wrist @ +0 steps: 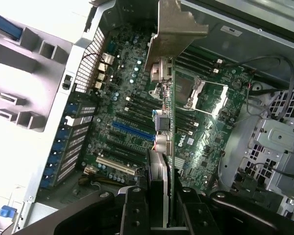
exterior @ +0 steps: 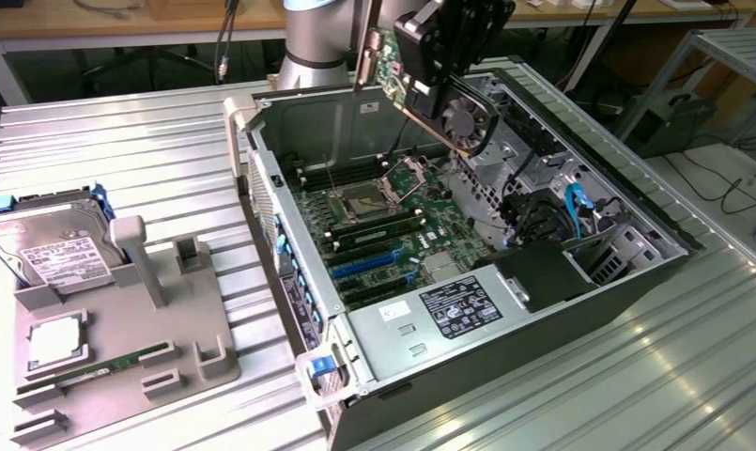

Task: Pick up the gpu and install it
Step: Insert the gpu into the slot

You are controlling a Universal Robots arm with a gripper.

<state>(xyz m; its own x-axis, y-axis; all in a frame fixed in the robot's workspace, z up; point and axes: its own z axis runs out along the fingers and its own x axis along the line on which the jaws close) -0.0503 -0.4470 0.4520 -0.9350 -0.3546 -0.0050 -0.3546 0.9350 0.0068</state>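
Observation:
The gpu (exterior: pixel 438 99) hangs tilted in the air above the open computer case (exterior: pixel 628 272), over its far end. The card's fan faces the exterior view's right and its green board edge faces the left. My gripper (exterior: pixel 451 73) is shut on the card from above. In the wrist view the gpu (wrist: pixel 168 132) appears edge-on, with its pale metal bracket (wrist: pixel 175 29) at the far end. The gripper (wrist: pixel 164 213) clamps it between two black fingers (wrist: pixel 137 210). Below lies the motherboard (wrist: pixel 132 98) with a blue slot (wrist: pixel 132 131), well apart from the card.
A grey holder tray (exterior: pixel 115 376) on the exterior view's left carries a silver hard drive (exterior: pixel 52 252), a processor (exterior: pixel 54 343) and a green RAM stick (exterior: pixel 102 366). Inside the case are a power supply (exterior: pixel 459 305), drive cage and cables (exterior: pixel 565 211). Everything rests on a ribbed metal table (exterior: pixel 628 395).

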